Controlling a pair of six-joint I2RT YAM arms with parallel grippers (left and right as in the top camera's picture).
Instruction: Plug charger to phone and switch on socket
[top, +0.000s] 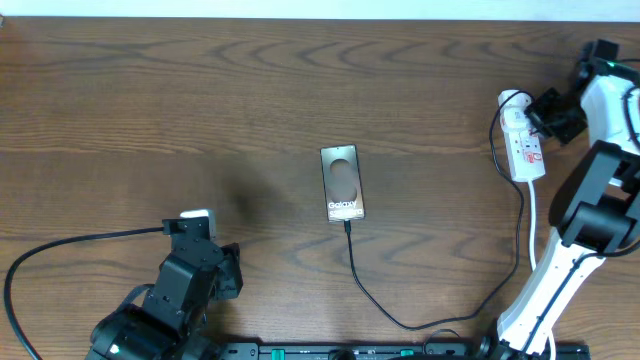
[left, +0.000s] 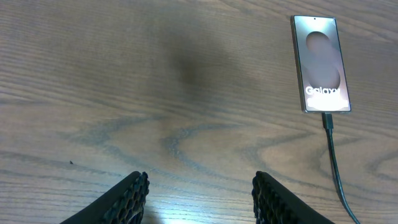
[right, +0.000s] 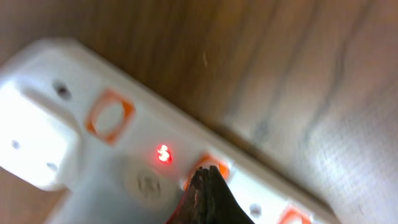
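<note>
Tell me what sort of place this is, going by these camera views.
Most likely a robotics lab workbench, not a home desk: a wood-grain table holds a phone on its charger and a white socket strip, with a left arm and right arm working at it.

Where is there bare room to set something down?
Free: the tabletop left of the phone, and the stretch between phone and socket. Crowded: the right end, where the shut right hand is at the socket, and the near edge, crossed by the charger cable.
</note>
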